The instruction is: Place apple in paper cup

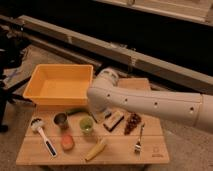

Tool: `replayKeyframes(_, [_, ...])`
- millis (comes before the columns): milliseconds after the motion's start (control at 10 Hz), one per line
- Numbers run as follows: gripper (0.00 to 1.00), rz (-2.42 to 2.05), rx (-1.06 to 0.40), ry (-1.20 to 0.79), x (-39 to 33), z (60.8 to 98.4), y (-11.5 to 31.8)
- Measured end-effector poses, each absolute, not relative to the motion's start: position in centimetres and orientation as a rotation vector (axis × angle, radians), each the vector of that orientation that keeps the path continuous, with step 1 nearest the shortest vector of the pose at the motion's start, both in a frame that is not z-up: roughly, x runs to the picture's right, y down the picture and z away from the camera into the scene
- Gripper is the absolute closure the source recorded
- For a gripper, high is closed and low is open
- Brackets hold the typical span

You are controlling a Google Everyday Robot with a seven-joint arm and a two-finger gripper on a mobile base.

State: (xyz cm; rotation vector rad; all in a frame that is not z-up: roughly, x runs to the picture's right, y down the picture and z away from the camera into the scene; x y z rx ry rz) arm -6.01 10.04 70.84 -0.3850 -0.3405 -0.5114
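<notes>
The apple point(67, 142) is a small reddish-orange fruit lying on the wooden table point(155, 152) at the front left, in front of the dark metal cup point(61, 120) and left of the translucent green cup point(86, 125). No white paper cup shows; it is hidden or out of view. My white arm point(150, 102) reaches in from the right and bends down over the table's middle. My gripper point(98, 118) hangs just right of the green cup, well above and right of the apple, mostly hidden by the arm.
A yellow bin point(59, 85) stands at the back left. A white-headed brush point(42, 135), a long yellow corn-like piece point(95, 149), a fork point(138, 140), a dark grape bunch point(132, 122) and a small block point(114, 120) lie on the table.
</notes>
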Motion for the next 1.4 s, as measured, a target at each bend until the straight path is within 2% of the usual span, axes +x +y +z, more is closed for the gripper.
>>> replayKeyframes(400, [0.27,-0.544,-0.379,-0.341,-6.4,70.7,10.8])
replayKeyframes(1000, [0.27,-0.736,-0.426,-0.44,-16.9,69.7,17.6])
replayKeyframes(1400, [0.27,-0.88,-0.499,-0.477,-20.6,70.9,22.0])
